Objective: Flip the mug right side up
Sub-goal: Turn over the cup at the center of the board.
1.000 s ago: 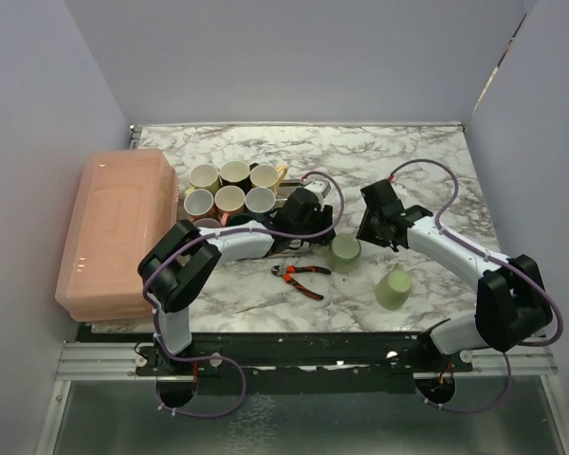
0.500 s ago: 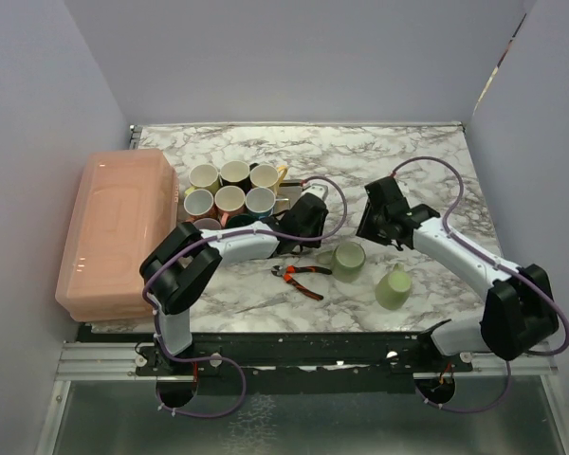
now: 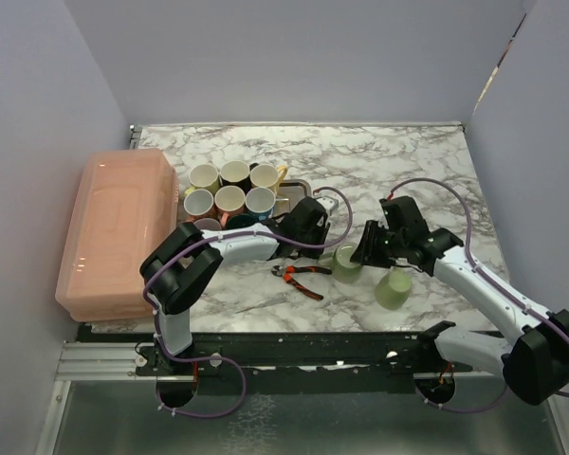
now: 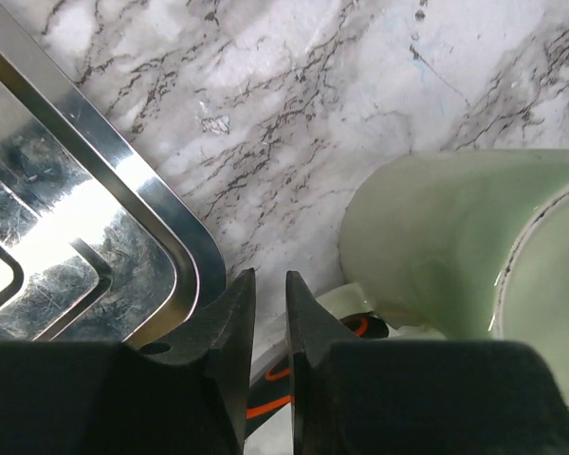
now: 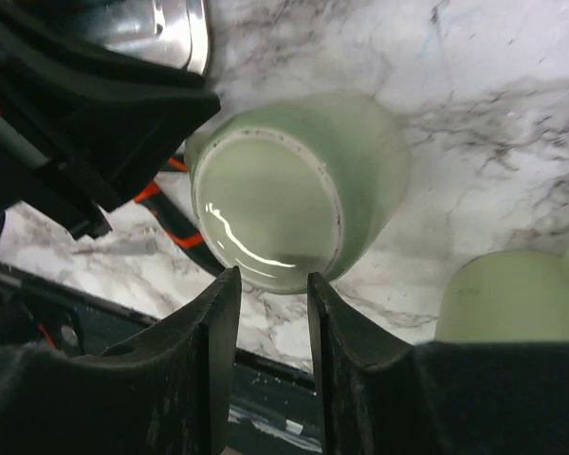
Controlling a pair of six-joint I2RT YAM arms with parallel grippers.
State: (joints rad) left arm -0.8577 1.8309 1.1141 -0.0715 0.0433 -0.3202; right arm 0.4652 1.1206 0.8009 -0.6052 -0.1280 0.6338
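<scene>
- As the top view shows, the green mug (image 3: 346, 259) is found on the marble table (image 3: 389, 156), near the middle and between the two grippers.
- Its flat glossy base (image 5: 266, 204) is presented to the right wrist camera; the mug is recorded as bottom-up, not yet righted.
- Left gripper (image 4: 266, 289): the jaws are drawn almost together, with only a thin slit left between the fingertips. Marble is seen through the slit and nothing is held.
- The left gripper is placed just beside the mug's left wall (image 4: 427, 227), close to the rounded corner of the steel tray (image 4: 123, 175). Contact with the mug cannot be told.
- Right gripper (image 5: 270, 284): the jaws are held apart and nothing is clamped. The near edge of the mug's base is seen in the gap between the fingers; whether it is touched cannot be told.
- A second green mug (image 3: 393, 287) is noted near the first, closer to the table's front edge and below the right forearm; it is also seen at the right edge of the right wrist view.
- Orange-handled pliers (image 3: 299, 275) are laid flat just left of the green mug.
- At least eight mugs (image 3: 231, 187) are stood mouth-up in the tray, in three rows.
- A pink lidded bin (image 3: 119, 232) is set along the left edge of the table.
</scene>
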